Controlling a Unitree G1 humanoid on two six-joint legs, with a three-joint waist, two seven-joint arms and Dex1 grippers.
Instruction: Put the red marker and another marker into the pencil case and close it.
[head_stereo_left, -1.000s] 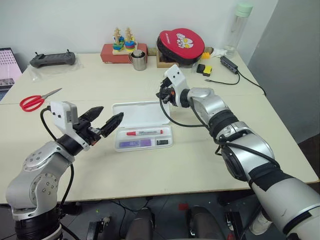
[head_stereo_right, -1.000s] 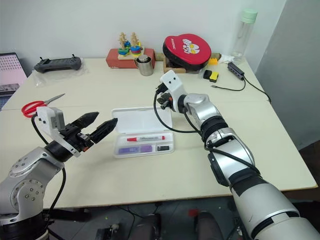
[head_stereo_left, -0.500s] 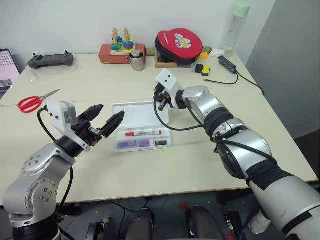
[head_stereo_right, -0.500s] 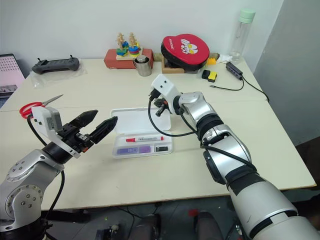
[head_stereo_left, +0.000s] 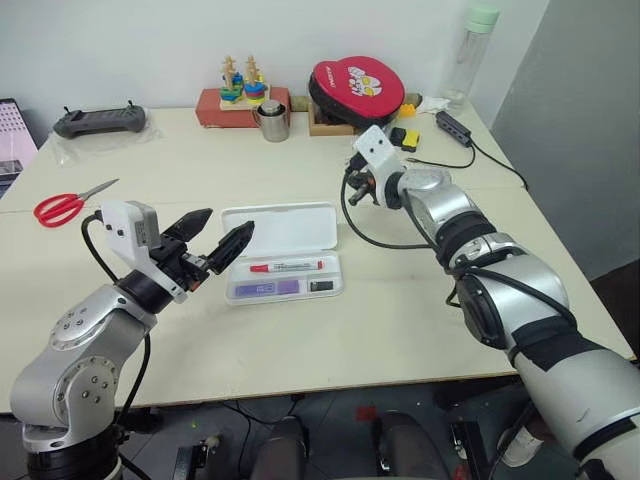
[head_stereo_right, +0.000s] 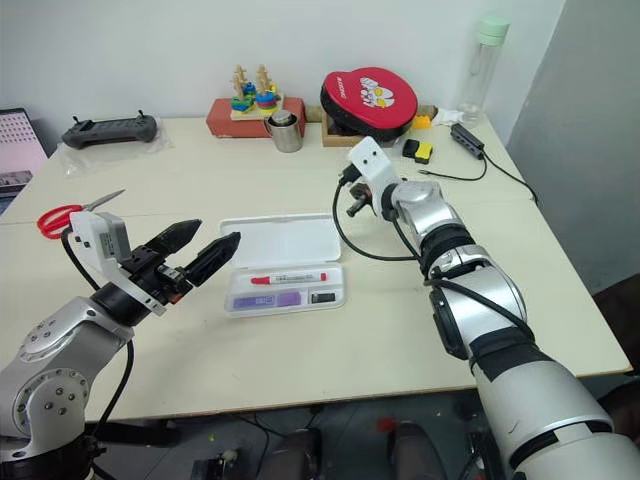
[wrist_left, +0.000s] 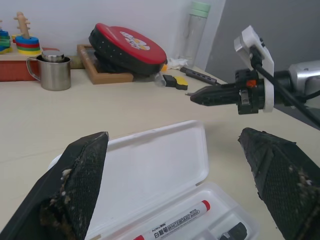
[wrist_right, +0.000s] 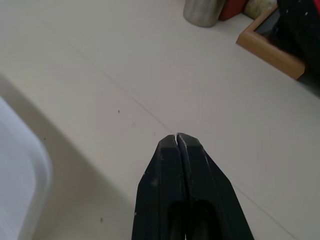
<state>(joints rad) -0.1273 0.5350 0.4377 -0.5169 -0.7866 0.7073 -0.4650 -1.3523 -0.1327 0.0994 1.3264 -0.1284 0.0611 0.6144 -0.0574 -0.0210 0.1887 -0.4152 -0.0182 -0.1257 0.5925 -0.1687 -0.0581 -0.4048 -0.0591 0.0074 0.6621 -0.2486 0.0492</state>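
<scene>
Reading "WHITEBOARD": red marker (wrist_left: 172, 222) label (case open)

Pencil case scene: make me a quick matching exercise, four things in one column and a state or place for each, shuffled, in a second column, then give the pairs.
Things:
1. red marker
2. pencil case
3. left gripper
4. right gripper

States or places:
A. fingers pressed together, holding nothing
B. lid open, lying flat on the table
C. lying inside the case
D. fingers spread wide, empty, beside the case

Pairs: 1-C, 2-B, 3-D, 4-A
</scene>
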